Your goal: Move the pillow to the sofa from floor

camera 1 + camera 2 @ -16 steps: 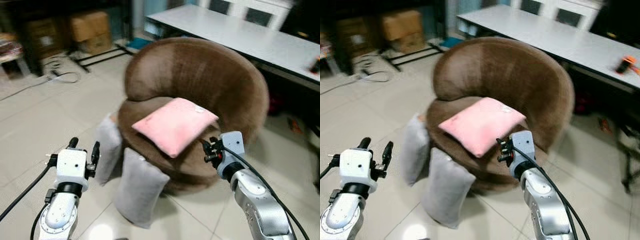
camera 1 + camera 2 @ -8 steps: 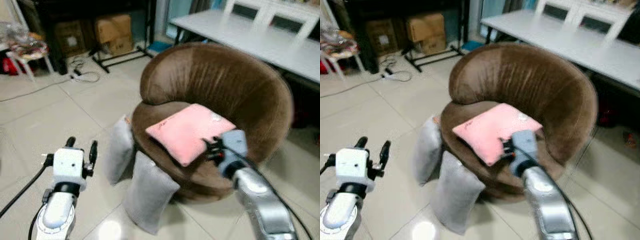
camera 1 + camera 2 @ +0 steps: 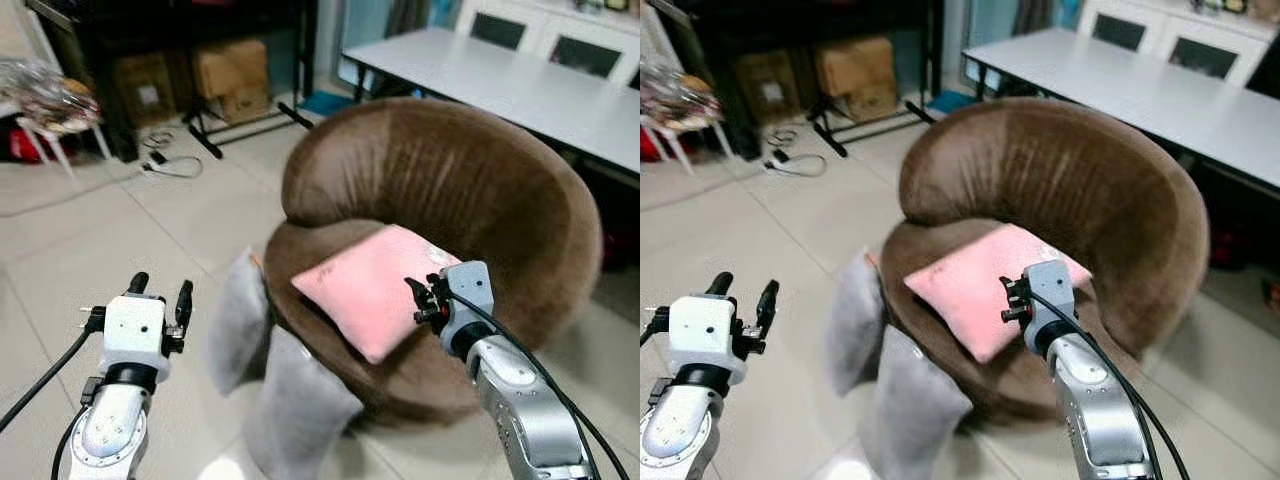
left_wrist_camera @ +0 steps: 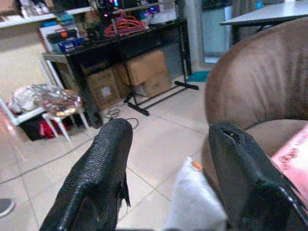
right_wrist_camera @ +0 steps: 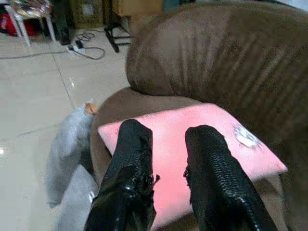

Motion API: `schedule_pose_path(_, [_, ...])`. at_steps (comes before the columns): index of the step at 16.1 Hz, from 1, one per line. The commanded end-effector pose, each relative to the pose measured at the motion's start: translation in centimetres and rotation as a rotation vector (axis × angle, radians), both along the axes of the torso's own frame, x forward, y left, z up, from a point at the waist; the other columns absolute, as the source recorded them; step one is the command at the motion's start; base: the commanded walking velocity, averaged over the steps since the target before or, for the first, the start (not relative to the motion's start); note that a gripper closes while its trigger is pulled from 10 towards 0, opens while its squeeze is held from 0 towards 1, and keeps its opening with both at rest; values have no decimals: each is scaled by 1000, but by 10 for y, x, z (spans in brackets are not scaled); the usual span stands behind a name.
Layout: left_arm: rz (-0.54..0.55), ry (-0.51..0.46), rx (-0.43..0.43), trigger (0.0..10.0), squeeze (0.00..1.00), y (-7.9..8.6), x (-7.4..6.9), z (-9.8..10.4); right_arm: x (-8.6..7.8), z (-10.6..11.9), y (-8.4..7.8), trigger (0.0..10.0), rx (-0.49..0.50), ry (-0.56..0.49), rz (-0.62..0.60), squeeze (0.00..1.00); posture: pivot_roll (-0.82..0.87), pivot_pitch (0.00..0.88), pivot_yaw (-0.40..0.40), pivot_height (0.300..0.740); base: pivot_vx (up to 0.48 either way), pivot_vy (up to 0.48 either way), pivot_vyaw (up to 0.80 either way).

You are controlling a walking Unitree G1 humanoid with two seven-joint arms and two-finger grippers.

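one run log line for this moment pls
pink square pillow: on seat of round brown plush sofa | two grey pillows: leaning against sofa front | right gripper: open, over pillow | left gripper: open, unloaded

Front grey cushion (image 3: 295, 420) cut off below (blurred too), white table (image 3: 520, 85) cropped.

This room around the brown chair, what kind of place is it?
Probably a lived-in home room doubling as workspace: a round brown armchair holding a pink pillow, a long white table, and cardboard boxes under dark shelving.
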State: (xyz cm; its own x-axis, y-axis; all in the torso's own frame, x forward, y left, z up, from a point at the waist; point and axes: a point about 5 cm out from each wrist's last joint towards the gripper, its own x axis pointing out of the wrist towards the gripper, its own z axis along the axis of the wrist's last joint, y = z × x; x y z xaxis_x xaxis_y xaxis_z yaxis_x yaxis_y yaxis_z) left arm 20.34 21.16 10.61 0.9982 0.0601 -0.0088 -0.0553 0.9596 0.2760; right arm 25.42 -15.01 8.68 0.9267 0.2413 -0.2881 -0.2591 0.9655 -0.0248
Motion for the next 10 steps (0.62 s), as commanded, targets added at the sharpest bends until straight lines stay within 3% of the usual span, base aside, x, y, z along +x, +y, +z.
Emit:
schedule_pose_path(1, [5, -2, 12, 10000, 0, 2, 0, 1, 1, 1, 3, 10000, 4, -20, 23, 0, 47, 0, -60, 740, 0, 0, 0])
schedule_pose_path(6, [19, -7, 25, 10000, 0, 2, -1, -2, 2, 2, -4, 10000, 66, -47, -38, 0, 48, 0, -61, 706, 0, 0, 0])
schedule_pose_path(7, [5, 0, -19, 10000, 0, 0, -1, -2, 3, 3, -4, 10000, 84, -52, -45, 827, 48, 0, -61, 697, 0, 0, 0])
schedule_pose_path(8, [2, -2, -51, 10000, 0, 0, -1, -2, 3, 3, -3, 10000, 103, -54, -41, 1000, 48, 0, -61, 688, 0, 0, 0])
schedule_pose_path(9, [2, -2, -56, 10000, 933, -1, -1, -2, 2, 3, -2, 10000, 103, -55, -39, 1000, 46, 0, -61, 683, 0, 0, -419])
schedule_pose_path(10, [0, -1, -59, 10000, 1000, -1, -1, -2, 2, 3, -1, 10000, 100, -59, -38, 1000, 46, 0, -61, 679, 0, 0, 0])
